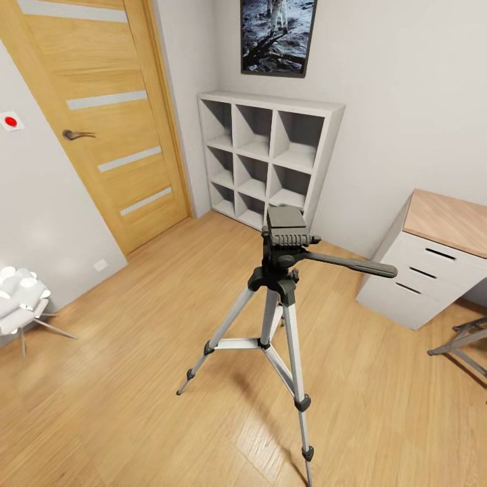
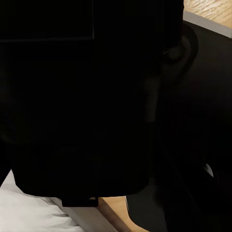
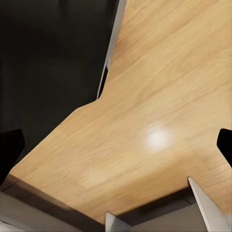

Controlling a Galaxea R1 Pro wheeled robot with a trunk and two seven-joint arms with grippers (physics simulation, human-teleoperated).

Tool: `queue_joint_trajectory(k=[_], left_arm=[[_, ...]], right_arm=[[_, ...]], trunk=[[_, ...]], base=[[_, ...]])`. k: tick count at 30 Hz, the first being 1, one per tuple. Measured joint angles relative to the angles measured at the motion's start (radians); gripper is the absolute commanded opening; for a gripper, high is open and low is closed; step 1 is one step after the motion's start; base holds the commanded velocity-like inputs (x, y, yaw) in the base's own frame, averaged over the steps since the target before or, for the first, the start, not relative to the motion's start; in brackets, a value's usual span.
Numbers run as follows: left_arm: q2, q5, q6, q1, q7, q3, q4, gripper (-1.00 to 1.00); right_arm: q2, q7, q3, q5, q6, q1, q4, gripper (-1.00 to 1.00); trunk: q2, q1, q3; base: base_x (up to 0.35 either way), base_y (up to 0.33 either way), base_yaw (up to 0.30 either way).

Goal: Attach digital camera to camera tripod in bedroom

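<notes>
Tripod [image 1: 274, 297] stands upright on wood floor [image 1: 135, 379], before white shelf [image 1: 270, 155], head bare. Right gripper [image 3: 116, 145] fingers spread over floor; left gripper's state cannot be told.

Around me the light wood plank floor [image 1: 135, 379] runs up to pale grey-white walls [image 1: 392, 88], with a wood door [image 1: 101, 115] bearing pale horizontal strips and a metal handle [image 1: 78, 135] at my left. Straight ahead I see a white cube shelf [image 1: 270, 159] against the wall under a dark-framed picture [image 1: 277, 35]. At my right stands a white drawer unit [image 1: 423, 274] with a wooden top, and at my far left a white chair [image 1: 20, 301] on thin metal legs
</notes>
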Motion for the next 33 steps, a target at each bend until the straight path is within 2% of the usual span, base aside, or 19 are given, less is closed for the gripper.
queue_joint_trajectory(k=[14,19,22,28,30,33], left_arm=[[0.000,-0.001,0.000,0.000,0.000,0.000,0.000,-1.00],[-0.031,0.003,0.000,0.000,0.000,0.002,0.000,-1.00],[-0.042,0.004,0.000,0.000,0.000,0.003,0.001,-1.00],[-0.048,0.006,0.000,0.000,0.000,0.004,0.001,-1.00],[-0.049,0.006,0.000,0.000,0.000,0.004,0.001,-1.00],[-0.049,0.006,0.000,0.000,0.000,0.004,0.002,-1.00]], right_arm=[[0.008,-0.002,-0.001,-0.002,-0.001,0.000,-0.011,1.00],[0.001,0.031,-0.002,-0.001,-0.013,-0.001,-0.023,1.00],[-0.003,0.066,-0.004,-0.002,-0.022,-0.001,-0.065,1.00],[-0.007,0.127,-0.017,-0.013,-0.023,-0.001,-0.177,1.00],[-0.013,0.141,-0.022,-0.019,-0.021,-0.001,-0.201,1.00],[-0.049,0.175,-0.035,-0.036,-0.017,-0.001,-0.231,1.00]], trunk=[[0.000,0.000,0.000],[0.000,0.000,0.000],[0.000,0.000,0.000],[0.000,0.000,0.000],[0.000,0.000,0.000],[0.000,0.000,0.000]], base=[[0.000,0.000,0.000],[0.000,0.000,0.000],[0.000,0.000,0.000],[0.000,0.000,0.000],[0.000,0.000,0.000],[0.000,0.000,0.000]])
